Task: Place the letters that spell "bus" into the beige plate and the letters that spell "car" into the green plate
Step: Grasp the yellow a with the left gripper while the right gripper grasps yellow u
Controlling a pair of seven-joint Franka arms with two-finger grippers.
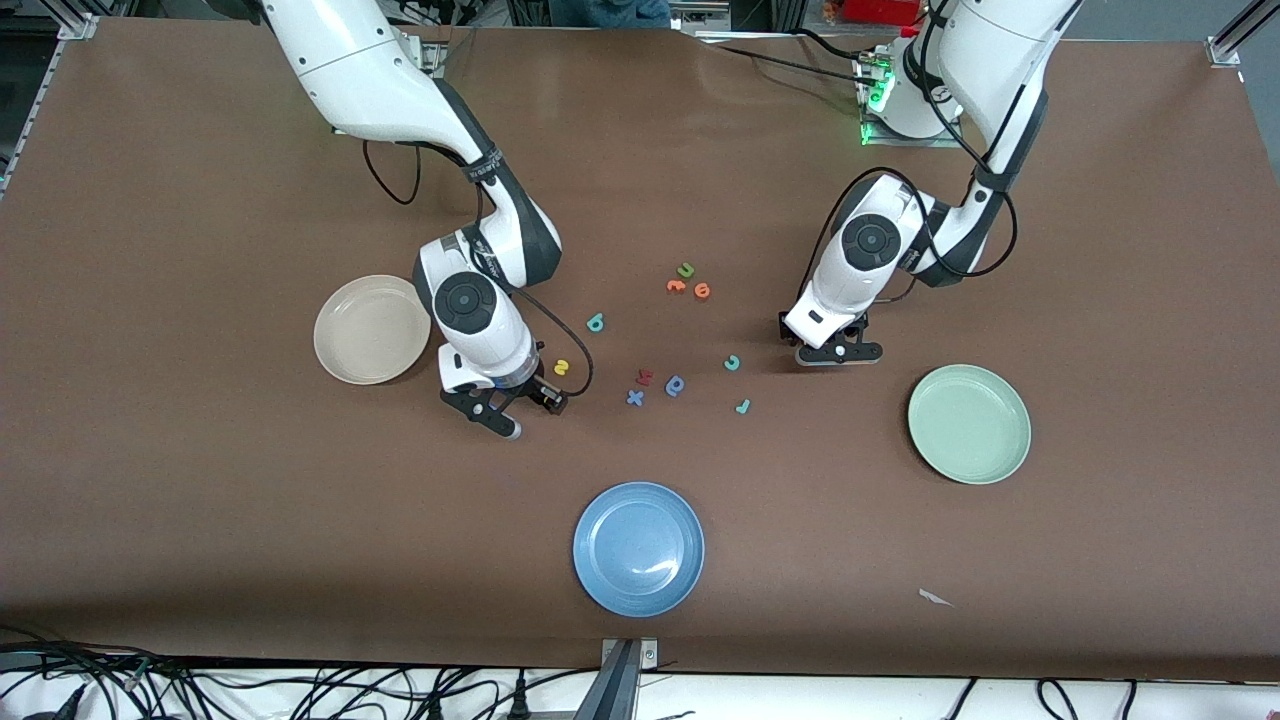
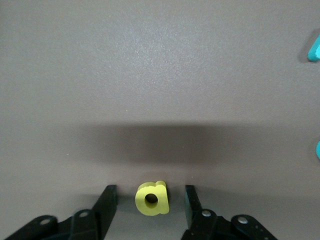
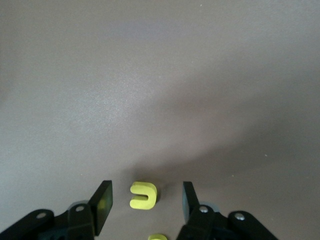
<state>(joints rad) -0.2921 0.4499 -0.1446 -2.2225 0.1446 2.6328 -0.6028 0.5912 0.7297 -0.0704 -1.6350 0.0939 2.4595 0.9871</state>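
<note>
My left gripper (image 1: pixel 838 352) (image 2: pixel 150 190) is down at the table between the letter scatter and the green plate (image 1: pixel 969 423). It is open, with a yellow "a" (image 2: pixel 152 200) lying between its fingers and a gap on each side. My right gripper (image 1: pixel 530 412) (image 3: pixel 146 186) is low beside the beige plate (image 1: pixel 372 329). It is open around a yellow "u" (image 3: pixel 144 195) and not touching it. A second yellow letter (image 1: pixel 561 367) (image 3: pixel 157 237) lies just by it. On the table lie a teal "b" (image 1: pixel 596 321), a teal "c" (image 1: pixel 732 363) and a teal "r" (image 1: pixel 742 406).
A blue plate (image 1: pixel 638 548) sits nearest the front camera. A green "u" (image 1: pixel 686 269) and two orange letters (image 1: pixel 702 291) lie farther back. A red letter (image 1: pixel 645 377), a blue "x" (image 1: pixel 635 398) and a blue "a" (image 1: pixel 675 385) lie mid-table.
</note>
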